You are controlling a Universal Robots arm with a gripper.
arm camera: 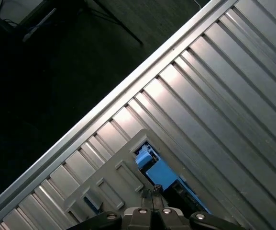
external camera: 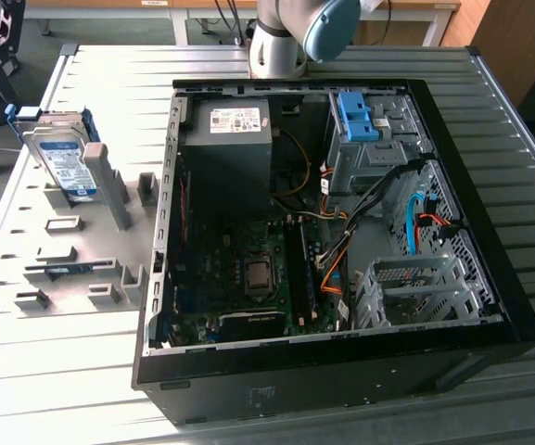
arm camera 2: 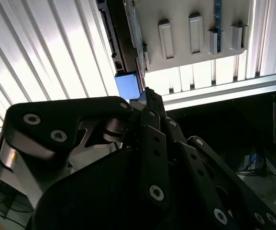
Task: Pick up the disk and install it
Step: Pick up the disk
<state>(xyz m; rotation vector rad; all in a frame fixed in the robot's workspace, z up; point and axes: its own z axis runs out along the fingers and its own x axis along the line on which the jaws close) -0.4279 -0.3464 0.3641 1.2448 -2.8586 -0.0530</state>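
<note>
Disk (arm camera: pixel 160 172) lies just below me, its blue carrier edge showing past my jaws, which are pressed together on nothing in both wrist views. It stands on edge in a slotted grey rack (external camera: pixel 82 250) on the counter (external camera: pixel 54 371) at the exterior view's left, I judge so its upper edge is free for a pinch. Beyond lies the computer case (external camera: pixel 341 389), open upward, its drive cage (external camera: pixel 415 287) reachable from above.

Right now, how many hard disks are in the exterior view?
1. The disk leans in the grey rack on the exterior view's left, outside the computer case; its cages may hide more.
</note>
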